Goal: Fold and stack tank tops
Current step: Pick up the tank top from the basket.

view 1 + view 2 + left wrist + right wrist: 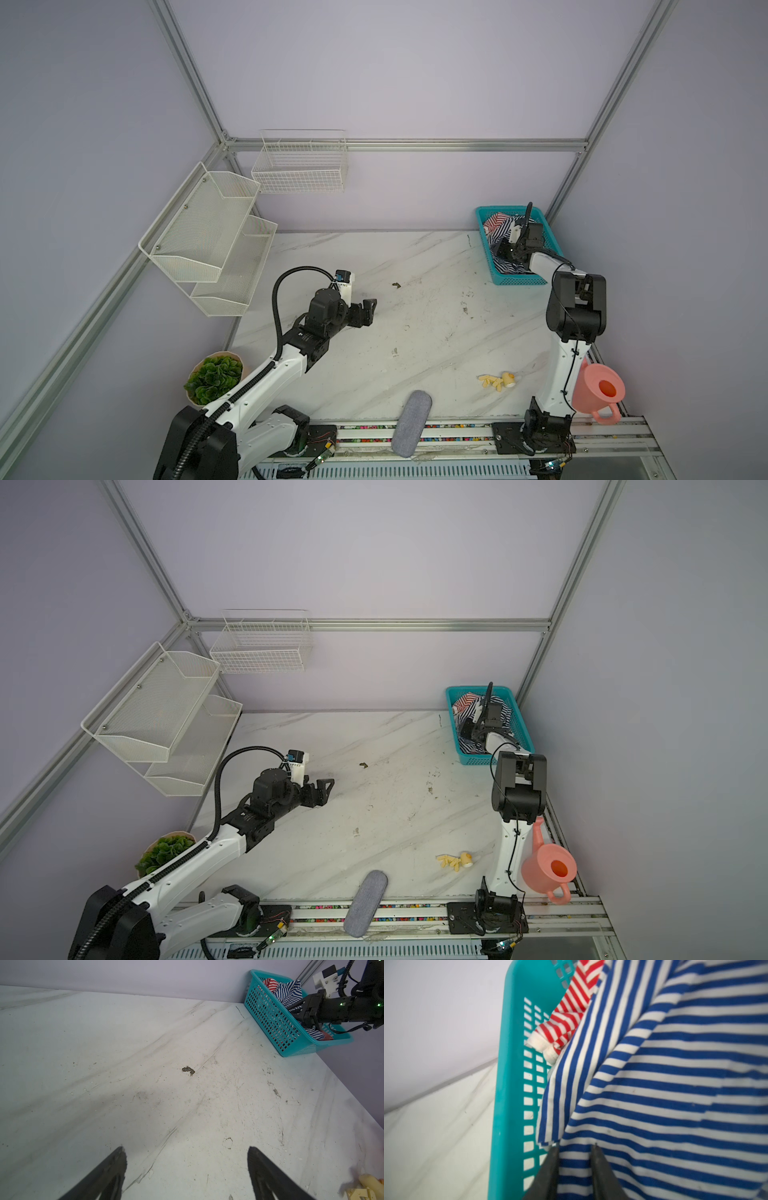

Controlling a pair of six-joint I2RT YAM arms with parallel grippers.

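A navy-and-white striped tank top (pixel 675 1084) lies crumpled in the teal basket (pixel 487 245) at the table's far right corner. A red-and-white tank top (pixel 571 1016) with pale trim sits under it, against the basket's far wall. In both top views the two show as a heap (pixel 498 226) (pixel 465 702). My right gripper (pixel 575 1147) reaches down into the basket, its jaws closed to a narrow gap with a fold of navy-striped cloth between them. My left gripper (pixel 187 1149) hovers open over bare marble left of the middle (pixel 370 309), holding nothing.
A grey felt case (pixel 411 422) overhangs the front edge. Small yellow toy pieces (pixel 498 380) lie front right, with a pink watering can (pixel 598 390) beside the right arm's base. A potted plant (pixel 214 376) stands front left. White mesh shelves (pixel 208 232) and a wire basket (pixel 299 166) hang on the walls.
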